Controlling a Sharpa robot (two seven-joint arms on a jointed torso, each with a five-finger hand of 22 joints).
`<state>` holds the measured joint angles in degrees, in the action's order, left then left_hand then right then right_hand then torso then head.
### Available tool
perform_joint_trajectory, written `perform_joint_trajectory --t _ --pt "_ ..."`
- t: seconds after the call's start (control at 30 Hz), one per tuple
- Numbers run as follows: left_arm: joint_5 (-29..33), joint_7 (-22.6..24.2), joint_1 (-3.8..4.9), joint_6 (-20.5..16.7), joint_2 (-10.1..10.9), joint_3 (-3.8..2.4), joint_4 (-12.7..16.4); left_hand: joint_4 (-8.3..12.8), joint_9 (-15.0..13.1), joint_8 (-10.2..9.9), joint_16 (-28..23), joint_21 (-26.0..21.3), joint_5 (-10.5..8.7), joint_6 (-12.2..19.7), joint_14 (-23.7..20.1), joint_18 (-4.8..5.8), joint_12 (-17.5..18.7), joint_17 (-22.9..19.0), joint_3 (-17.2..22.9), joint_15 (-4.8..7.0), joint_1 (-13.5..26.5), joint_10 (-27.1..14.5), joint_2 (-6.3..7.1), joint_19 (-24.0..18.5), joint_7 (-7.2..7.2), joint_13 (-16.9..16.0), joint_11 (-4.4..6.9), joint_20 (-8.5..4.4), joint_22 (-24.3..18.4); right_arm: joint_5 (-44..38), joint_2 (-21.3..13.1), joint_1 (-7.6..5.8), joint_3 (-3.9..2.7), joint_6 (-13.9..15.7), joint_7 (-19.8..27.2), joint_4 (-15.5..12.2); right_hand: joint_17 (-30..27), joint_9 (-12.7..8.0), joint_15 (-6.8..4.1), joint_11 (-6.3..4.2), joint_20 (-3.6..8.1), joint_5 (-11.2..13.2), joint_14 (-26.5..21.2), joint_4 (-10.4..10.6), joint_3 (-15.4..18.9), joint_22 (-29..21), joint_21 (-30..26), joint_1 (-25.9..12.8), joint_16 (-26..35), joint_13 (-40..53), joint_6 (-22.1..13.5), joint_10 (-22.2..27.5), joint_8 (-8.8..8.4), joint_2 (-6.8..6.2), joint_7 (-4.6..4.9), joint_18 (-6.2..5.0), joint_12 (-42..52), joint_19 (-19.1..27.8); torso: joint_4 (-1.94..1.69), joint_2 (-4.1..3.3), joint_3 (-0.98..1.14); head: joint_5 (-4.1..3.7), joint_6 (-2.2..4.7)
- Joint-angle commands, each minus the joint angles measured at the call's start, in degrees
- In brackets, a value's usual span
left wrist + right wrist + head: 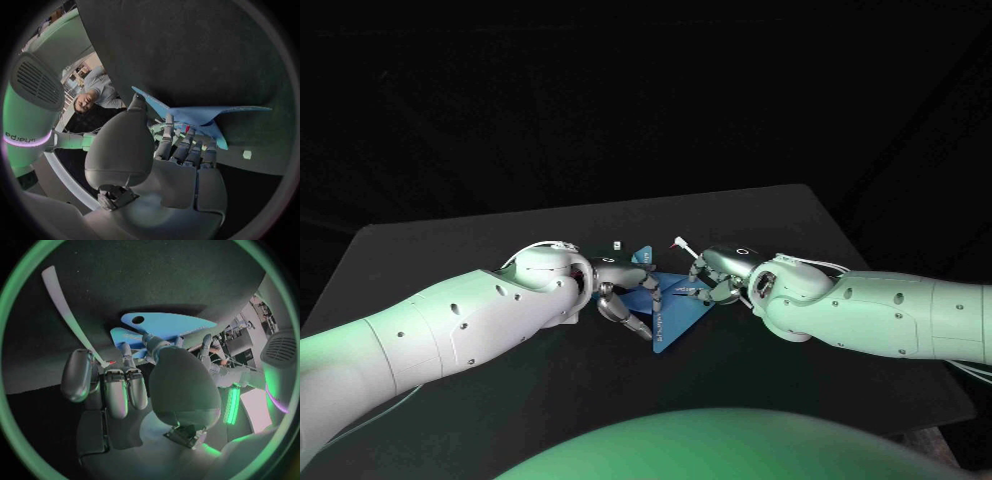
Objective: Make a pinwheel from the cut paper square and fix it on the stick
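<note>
Two silver hands meet over the middle of the black table (459,250), with the blue paper square (672,312) between them. Nearest the robot, one pointed corner of the paper sticks out above the table, clear of both hands.

Just beyond that corner, the left hand (607,283) has its fingers on the paper's left side. In the left wrist view its thumb tip touches a raised corner of the paper (200,114) and its curled fingers (167,131) sit under the lifted flaps, so it pinches the sheet. The flaps stand up off the table like wings.

Opposite it, the right hand (723,275) reaches in from the paper's right side, fingers curled down at the sheet's edge. In the right wrist view a blue flap with a round hole (164,320) rises beyond the fingertips (127,351). I cannot tell whether this hand grips the paper or only touches it.

Farther out, the white stick (64,307) runs away from the right hand's fingers, one end close to them. Whether it is held I cannot tell.

Beyond the left hand, a small pale piece (613,243) lies alone on the table, near the paper but apart from it.
</note>
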<state>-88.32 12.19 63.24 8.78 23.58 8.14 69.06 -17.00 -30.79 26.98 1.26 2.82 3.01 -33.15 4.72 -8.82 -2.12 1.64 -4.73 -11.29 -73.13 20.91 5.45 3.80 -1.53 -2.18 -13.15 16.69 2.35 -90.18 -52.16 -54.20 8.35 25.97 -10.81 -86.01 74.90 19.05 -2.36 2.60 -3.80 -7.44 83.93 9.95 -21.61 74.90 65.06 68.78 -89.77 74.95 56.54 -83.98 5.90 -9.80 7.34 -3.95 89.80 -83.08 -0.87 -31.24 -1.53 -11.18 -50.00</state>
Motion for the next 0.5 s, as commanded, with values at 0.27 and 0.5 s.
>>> perform_joint_trajectory --t 0.27,0.5 --pt "1.19 -0.19 -0.07 0.57 -0.16 0.00 0.00 -0.01 -4.66 7.81 -0.19 -0.35 -0.27 2.40 0.24 0.58 0.05 0.09 0.12 -0.77 0.24 -1.10 -0.30 -0.10 -0.18 0.06 -0.63 0.04 -0.09 -0.92 0.44 -0.15 -0.02 0.23 -0.47 0.59 15.10 -0.12 0.23 0.20 -0.07 0.30 6.07 -0.11 -0.27 6.91 0.28 -0.20 -0.23 15.05 0.29 -6.02 0.32 -0.01 0.03 -0.66 0.20 -0.29 0.00 0.00 0.01 -0.10 0.00" --pt "1.99 -0.21 -0.08 0.69 -0.22 0.00 0.01 -0.01 -6.67 11.10 -0.20 -0.35 -0.25 5.60 0.23 0.69 0.04 0.08 0.14 -0.91 0.38 -1.00 -0.55 -0.10 -0.33 0.06 -0.74 0.02 -0.09 -0.93 0.60 -0.18 -0.01 -0.06 -0.35 0.41 15.10 -0.14 0.23 0.19 -0.07 0.35 6.07 -0.20 -0.35 6.92 0.28 -0.16 -0.23 15.05 0.30 -6.02 0.32 -0.06 0.03 -0.66 0.20 -0.30 -0.03 0.00 0.01 -0.04 0.00"
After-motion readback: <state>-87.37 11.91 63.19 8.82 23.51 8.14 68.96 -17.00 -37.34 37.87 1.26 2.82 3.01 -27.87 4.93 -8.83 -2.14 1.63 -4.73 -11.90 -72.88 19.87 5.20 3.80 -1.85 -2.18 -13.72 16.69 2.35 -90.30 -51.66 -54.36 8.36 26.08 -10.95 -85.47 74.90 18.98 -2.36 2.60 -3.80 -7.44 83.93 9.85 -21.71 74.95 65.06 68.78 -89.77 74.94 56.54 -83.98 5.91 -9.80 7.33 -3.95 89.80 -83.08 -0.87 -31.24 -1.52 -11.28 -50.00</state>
